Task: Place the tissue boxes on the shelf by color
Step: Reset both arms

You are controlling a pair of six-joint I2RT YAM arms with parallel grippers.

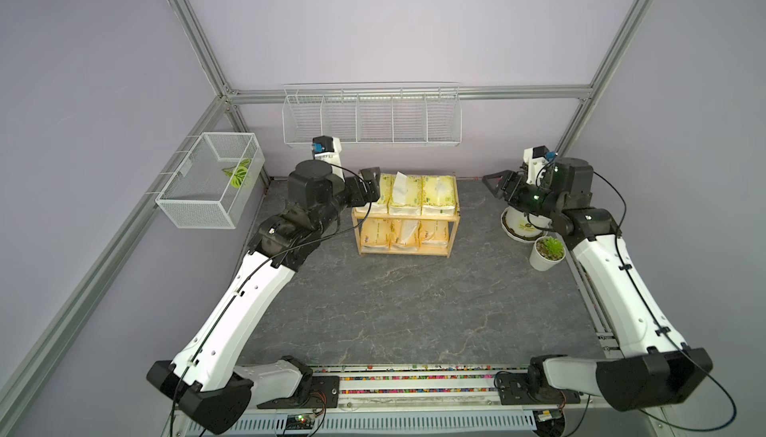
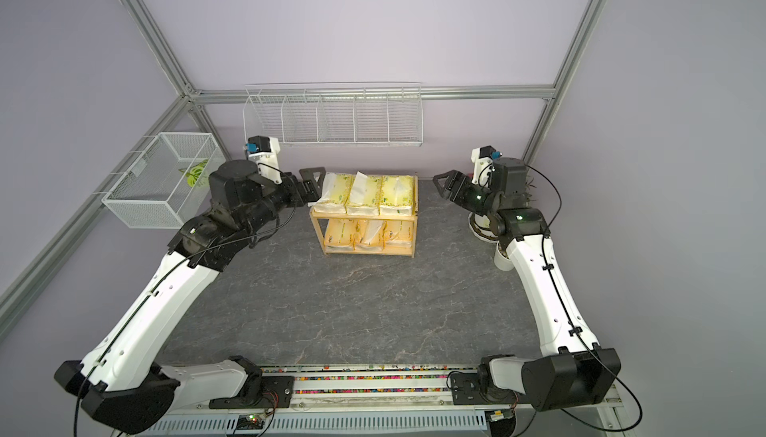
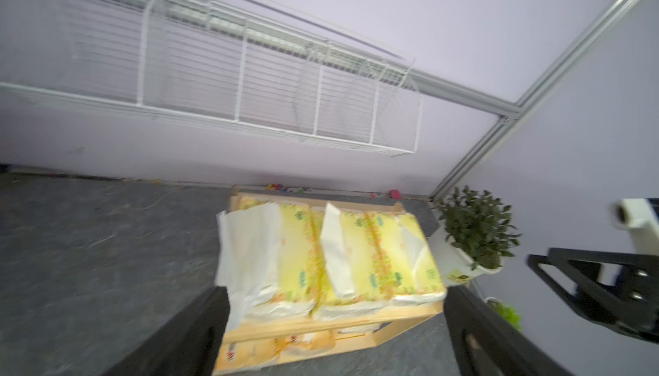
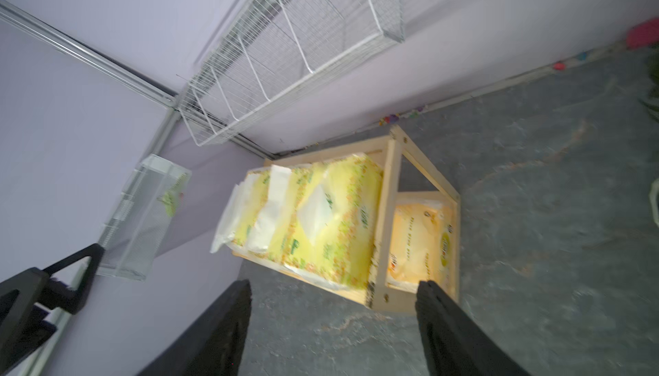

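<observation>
The wooden shelf (image 1: 406, 218) (image 2: 362, 218) stands at the back middle of the table. Three pale yellow-green tissue boxes (image 1: 439, 194) (image 2: 396, 192) lie side by side on its top tier, with white tissue sticking out. Three orange-yellow tissue boxes (image 1: 433, 234) (image 2: 398, 232) fill the lower tier. My left gripper (image 1: 373, 184) (image 2: 316, 185) (image 3: 337, 290) hovers open at the shelf's top left corner, holding nothing. My right gripper (image 1: 493, 186) (image 2: 441, 184) (image 4: 333, 283) is open and empty, well off to the right of the shelf.
A white wire wall rack (image 1: 371, 116) hangs above the shelf. A white mesh basket (image 1: 211, 180) holding a green leaf hangs on the left wall. A white plant pot (image 1: 520, 225) and a small succulent cup (image 1: 547, 252) sit under my right arm.
</observation>
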